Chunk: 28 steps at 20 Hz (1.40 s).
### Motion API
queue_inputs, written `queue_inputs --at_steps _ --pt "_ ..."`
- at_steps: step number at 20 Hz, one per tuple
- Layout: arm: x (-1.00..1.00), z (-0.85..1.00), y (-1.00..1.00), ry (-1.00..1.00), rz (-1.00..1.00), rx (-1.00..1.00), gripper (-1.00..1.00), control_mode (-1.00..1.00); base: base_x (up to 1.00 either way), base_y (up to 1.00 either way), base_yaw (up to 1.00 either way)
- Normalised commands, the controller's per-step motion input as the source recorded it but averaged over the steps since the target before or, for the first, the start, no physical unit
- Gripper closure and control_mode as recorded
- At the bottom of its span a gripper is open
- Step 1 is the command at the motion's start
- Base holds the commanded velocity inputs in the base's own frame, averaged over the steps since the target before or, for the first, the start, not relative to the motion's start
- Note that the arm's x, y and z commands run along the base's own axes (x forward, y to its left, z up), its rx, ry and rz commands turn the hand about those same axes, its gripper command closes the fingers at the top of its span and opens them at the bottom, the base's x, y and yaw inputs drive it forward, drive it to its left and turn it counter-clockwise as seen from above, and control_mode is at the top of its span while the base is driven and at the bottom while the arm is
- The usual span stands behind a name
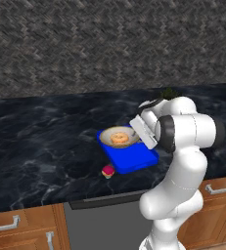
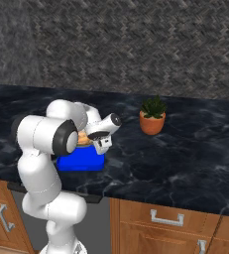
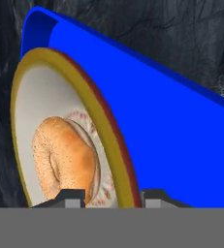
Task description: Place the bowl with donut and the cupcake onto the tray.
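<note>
The tan bowl (image 1: pixel 106 135) holding the orange-tan donut (image 1: pixel 119 138) rests on the far end of the blue tray (image 1: pixel 135 159). My gripper (image 1: pixel 135 133) is low at the bowl's right rim. In the hand view its two fingertips stand apart on either side of the bowl's yellow-red rim (image 3: pixel 114 140), with a gap visible, so the gripper (image 3: pixel 111 198) is open. The donut (image 3: pixel 65 155) lies inside the bowl, with the tray (image 3: pixel 162 121) beneath and beyond. The pink-topped cupcake (image 1: pixel 107 171) sits on the counter just off the tray's near left corner. From the right, the arm hides most of the bowl (image 2: pixel 85 141) and tray (image 2: pixel 81 162).
A terracotta pot with a green plant (image 2: pixel 152 119) stands on the dark marble counter (image 1: pixel 41 136), to the right of the tray. The counter's front edge runs just below the cupcake, with wooden drawers (image 1: pixel 16 227) underneath. A dark tiled wall backs the counter.
</note>
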Motion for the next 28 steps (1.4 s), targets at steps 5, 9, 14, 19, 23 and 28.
queue_inputs --at_steps 5,9,14,19,23,28 --pt "-0.06 0.01 0.0 0.0 0.0 0.0 -1.0 -1.0 0.0 0.0 0.0" --pt "-0.16 0.08 -0.14 0.0 -0.04 0.0 -1.0 -1.0 0.0 0.0 0.0" --pt "-0.2 0.2 -0.25 0.05 -0.05 0.0 -1.0 -1.0 0.0 0.0 0.0" --pt "-0.36 0.33 -0.11 0.1 -0.03 -0.02 -1.0 -1.0 0.0 0.0 0.0" --pt "-0.66 0.35 -0.14 0.02 0.02 -0.07 -1.0 -1.0 0.0 0.0 0.0" --pt "-0.68 0.32 0.0 0.0 0.17 -0.08 -1.0 -1.0 0.0 0.0 0.0"
